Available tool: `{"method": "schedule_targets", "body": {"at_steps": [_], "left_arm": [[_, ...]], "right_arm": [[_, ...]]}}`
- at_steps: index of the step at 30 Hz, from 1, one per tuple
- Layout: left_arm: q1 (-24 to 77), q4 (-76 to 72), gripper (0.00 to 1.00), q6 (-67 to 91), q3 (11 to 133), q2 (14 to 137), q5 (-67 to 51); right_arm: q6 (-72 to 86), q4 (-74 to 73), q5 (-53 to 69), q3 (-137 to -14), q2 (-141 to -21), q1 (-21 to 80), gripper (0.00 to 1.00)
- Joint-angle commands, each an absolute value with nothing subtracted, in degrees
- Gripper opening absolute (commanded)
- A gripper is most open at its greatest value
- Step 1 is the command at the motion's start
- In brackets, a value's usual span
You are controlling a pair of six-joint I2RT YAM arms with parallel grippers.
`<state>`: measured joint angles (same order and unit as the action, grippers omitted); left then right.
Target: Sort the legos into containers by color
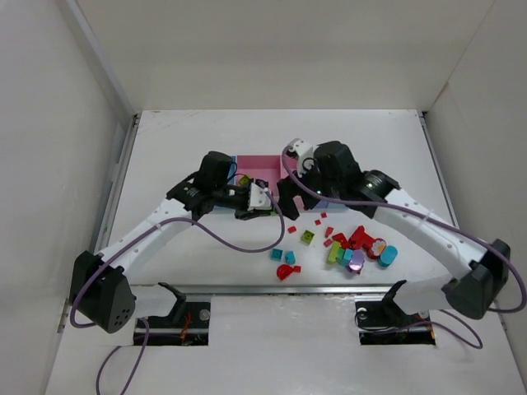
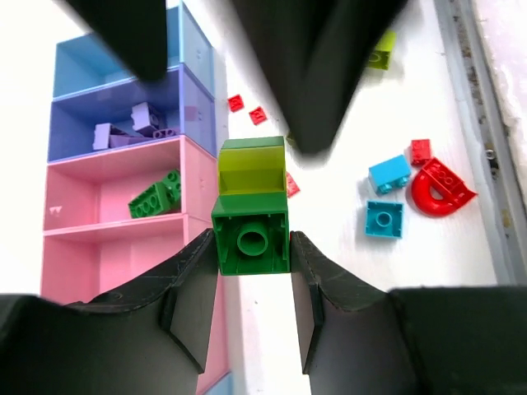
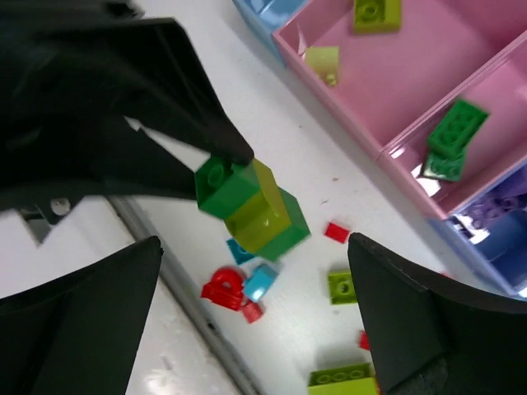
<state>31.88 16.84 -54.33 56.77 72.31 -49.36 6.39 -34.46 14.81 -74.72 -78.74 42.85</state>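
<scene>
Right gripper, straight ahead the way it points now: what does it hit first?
Likely the green-and-lime brick stack held by the left gripper, centred between the right gripper's open fingers; depth is unclear.

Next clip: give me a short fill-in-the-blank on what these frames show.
The left end effector is shut on a stack of green and ___ bricks.
The right end effector stands ___.
The narrow pink bin holds ___ bricks.
Missing words: lime; open; green.
</scene>
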Motion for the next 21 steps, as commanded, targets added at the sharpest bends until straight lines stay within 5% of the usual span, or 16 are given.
{"method": "schedule_targets", "body": {"at_steps": [1,7,21], "left_arm": [[30.42,19.33,0.00,-56.07,58.97,71.89,-54.38],[29.88,19.95,0.00,-53.97,61.43,72.94,-59.49],[29.88,22.85,0.00,-52.03,65.13,74.62,-65.91]], "right_arm": [[-3.75,-27.79,13.01,-69.72,-68.95,43.24,1.00],[-12.30,-18.98,21.00,-61.44,-62.40,43.24,1.00],[-18.46,-17.76,23.91,-64.95,-70.31,43.24,0.80]]}}
